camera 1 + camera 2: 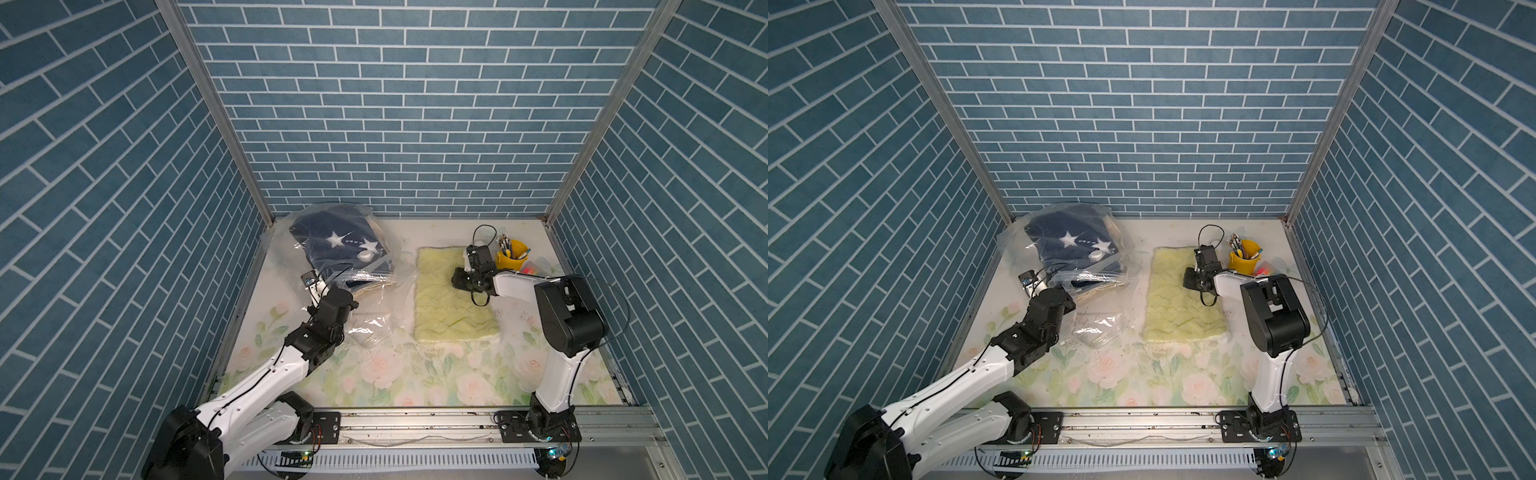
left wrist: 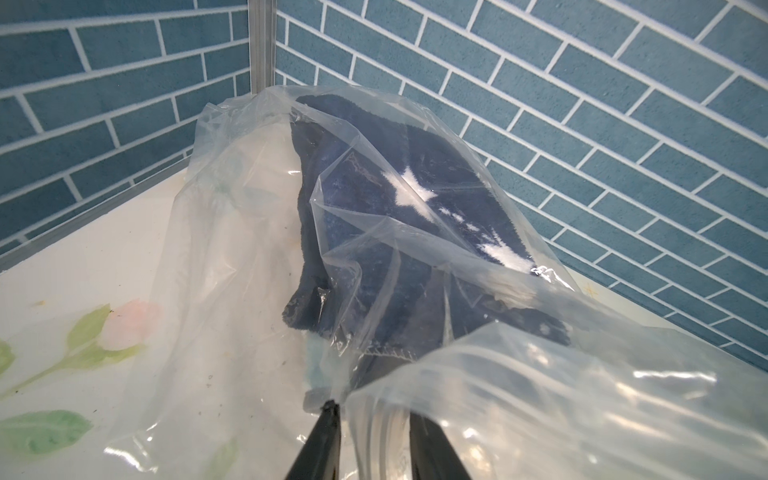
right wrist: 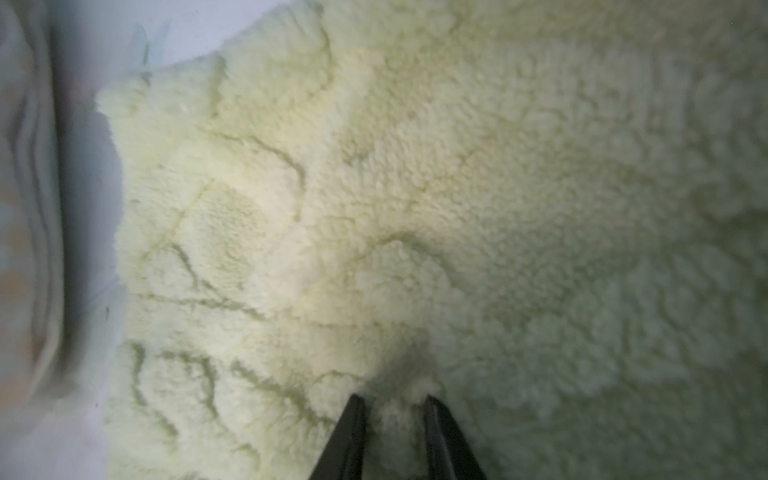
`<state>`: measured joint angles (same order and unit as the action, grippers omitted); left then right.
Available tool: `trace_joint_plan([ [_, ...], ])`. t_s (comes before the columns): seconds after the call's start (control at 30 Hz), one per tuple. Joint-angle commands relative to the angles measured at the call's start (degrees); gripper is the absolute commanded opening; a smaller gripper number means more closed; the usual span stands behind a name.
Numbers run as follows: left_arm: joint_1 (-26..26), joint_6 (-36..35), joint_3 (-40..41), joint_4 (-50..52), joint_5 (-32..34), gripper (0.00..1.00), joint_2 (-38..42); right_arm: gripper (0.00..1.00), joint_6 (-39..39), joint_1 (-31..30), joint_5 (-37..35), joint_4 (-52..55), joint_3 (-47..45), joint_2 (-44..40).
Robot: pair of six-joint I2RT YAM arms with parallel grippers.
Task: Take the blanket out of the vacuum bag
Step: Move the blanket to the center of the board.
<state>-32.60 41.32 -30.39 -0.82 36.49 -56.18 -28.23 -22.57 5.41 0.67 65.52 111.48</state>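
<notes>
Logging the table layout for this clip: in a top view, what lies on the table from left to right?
vacuum bag with the navy star blanket inside → yellow-green blanket, lying flat outside the bag → yellow cup of pens.
</notes>
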Motion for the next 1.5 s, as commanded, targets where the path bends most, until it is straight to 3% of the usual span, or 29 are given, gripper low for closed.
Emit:
trace_joint_plan([
  [0.0, 0.3, -0.8, -1.0, -0.5, -0.7, 0.34, 0.8, 0.28, 4.0, -0.5, -2.8, 6.4, 4.8, 6.1],
  [0.5, 0.3, -1.6, -2.7, 1.2, -2.5, 0.34, 0.2, 0.26, 1.0, -0.5, -1.4, 9.2, 23.9, 18.4],
  [0.7, 0.3, -1.2, -2.4, 4.3, -2.8, 0.36, 3.4, 0.26, 0.1, -0.5, 0.9, 9.2, 26.7, 19.1],
  [0.97, 0.3, -1.4, -4.2, 9.2, -3.9, 0.39, 5.0, 0.30, -0.4, -0.5, 2.9, 6.0, 23.8, 12.1],
  [1.17, 0.3, -1.9, -5.9, 12.4, -4.3, 0.49, 6.5, 0.45, 1.6, -0.5, 2.5, 4.0, 19.5, 4.5],
  [1.47, 0.3, -5.7, -12.6, 21.8, -6.5, 0.63, 4.4, 0.48, 0.9, -0.6, 3.6, -2.9, 8.2, -5.7],
])
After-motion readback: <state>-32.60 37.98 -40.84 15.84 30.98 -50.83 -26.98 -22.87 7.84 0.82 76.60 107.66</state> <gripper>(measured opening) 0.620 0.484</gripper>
